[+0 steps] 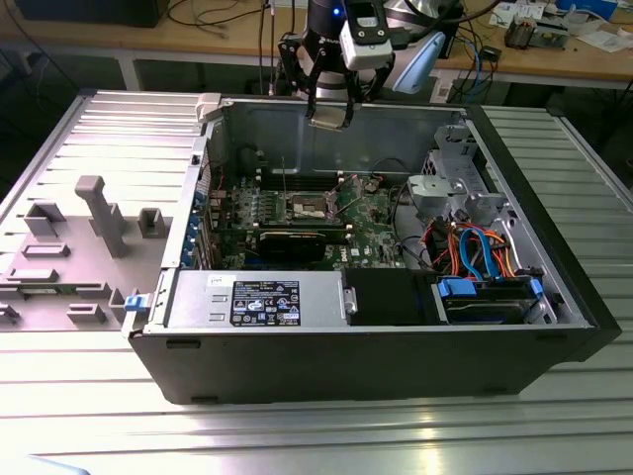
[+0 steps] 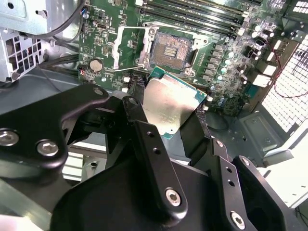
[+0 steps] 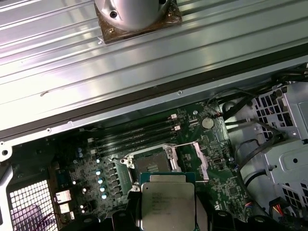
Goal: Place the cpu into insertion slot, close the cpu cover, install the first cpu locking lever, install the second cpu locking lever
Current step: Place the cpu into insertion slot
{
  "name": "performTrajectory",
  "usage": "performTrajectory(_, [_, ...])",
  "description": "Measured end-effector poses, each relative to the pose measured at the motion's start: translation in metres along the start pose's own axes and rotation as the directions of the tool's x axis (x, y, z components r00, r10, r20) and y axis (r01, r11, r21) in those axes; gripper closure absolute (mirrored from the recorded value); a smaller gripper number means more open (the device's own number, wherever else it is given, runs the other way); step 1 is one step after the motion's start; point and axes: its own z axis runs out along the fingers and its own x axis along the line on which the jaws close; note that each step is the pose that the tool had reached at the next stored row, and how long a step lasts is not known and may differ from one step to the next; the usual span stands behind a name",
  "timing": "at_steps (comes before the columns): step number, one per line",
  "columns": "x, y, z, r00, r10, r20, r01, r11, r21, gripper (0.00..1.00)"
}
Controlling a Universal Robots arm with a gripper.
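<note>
We see a shiny silver-grey cpu (image 2: 169, 102) with a green edge and a black gripper (image 2: 166, 113). The motherboard (image 2: 103, 41) is green, the cables (image 1: 473, 249) are blue and orange, and the table (image 1: 297, 435) is grey with stripes.

One cpu (image 2: 171, 103), one insertion slot (image 2: 172, 50), one motherboard (image 2: 98, 36), one coin cell (image 2: 96, 65), one computer case (image 1: 346, 361).

The cpu (image 2: 171, 108), silver-topped and tilted, hangs above the insertion slot (image 2: 171, 50), whose dark centre lies bare. The cpu cover (image 2: 129, 45) seems swung open beside it.
</note>
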Motion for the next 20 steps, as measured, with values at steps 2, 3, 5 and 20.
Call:
performTrajectory(2, [0.0000, 0.0000, 0.0004, 0.9999, 0.017, 0.0011, -0.017, 0.9999, -0.0002, 0.46])
performTrajectory(3, [0.0000, 0.0000, 0.0005, 0.9996, 0.027, 0.0018, -0.027, 0.9996, -0.0003, 0.46])
performTrajectory(5, [0.0000, 0.0000, 0.0011, 0.9988, 0.050, 0.0032, -0.050, 0.9988, -0.0008, 0.46])
performTrajectory(20, [0.0000, -0.0001, 0.0019, 0.9964, 0.085, 0.0055, -0.085, 0.9964, -0.0015, 0.46])
